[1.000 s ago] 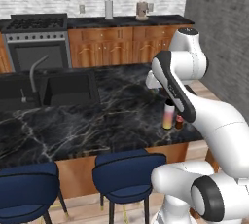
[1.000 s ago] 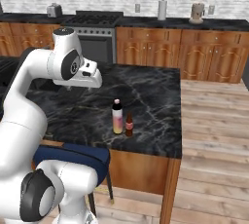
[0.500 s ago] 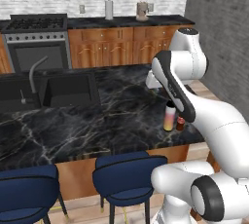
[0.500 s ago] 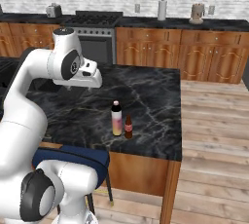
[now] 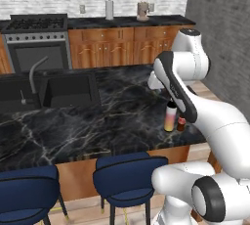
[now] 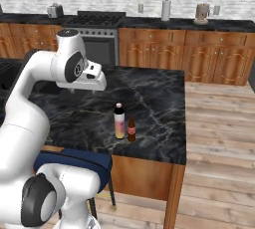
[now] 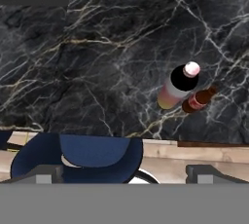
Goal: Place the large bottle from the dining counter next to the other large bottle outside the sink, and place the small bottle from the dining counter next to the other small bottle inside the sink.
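Large bottle [image 6: 119,120] and small bottle [image 6: 131,129] are stood just beside each other, near the front edge of the dining counter [image 6: 149,96]. Gripper [image 6: 74,91] is held well above them, spread wide, nothing pinched. Risk judged: with so little gap, the small bottle could be knocked over the edge during a grasp. Sink [image 5: 68,91] basin is seen bare where visible.
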